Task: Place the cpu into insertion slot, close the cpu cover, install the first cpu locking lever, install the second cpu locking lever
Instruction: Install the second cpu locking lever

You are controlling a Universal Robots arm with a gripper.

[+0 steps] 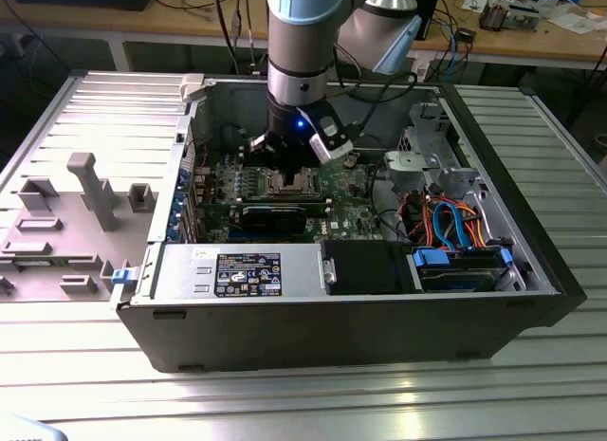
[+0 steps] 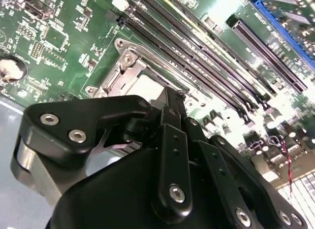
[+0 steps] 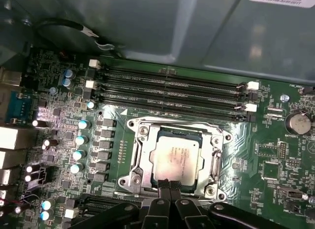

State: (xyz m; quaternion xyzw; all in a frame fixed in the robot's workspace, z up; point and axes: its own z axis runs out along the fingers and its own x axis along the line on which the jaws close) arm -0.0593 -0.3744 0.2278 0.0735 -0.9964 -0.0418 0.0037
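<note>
In the first wrist view the silvery-grey cpu [image 3: 176, 157] lies flat in the insertion slot [image 3: 220, 140] on the green board. The cpu cover [image 3: 143, 152] lies down around it as a metal frame. My gripper [image 3: 170, 185] is shut, its two black fingertips pressed together at the socket's edge, right beside the cpu. The second wrist view shows the gripper [image 2: 170, 98] low over the insertion slot [image 2: 129, 74]. From the exterior view the gripper [image 1: 289, 171] hangs straight over the insertion slot [image 1: 294, 185] inside the open computer case.
Long black memory slots [image 3: 172, 88] run along one side of the socket, and blue-topped capacitors [image 3: 81, 140] along another. The grey case wall [image 3: 197, 27] rises beyond the memory slots. In the exterior view a power supply [image 1: 237, 270] and drives with blue and orange cables [image 1: 455, 223] sit nearby.
</note>
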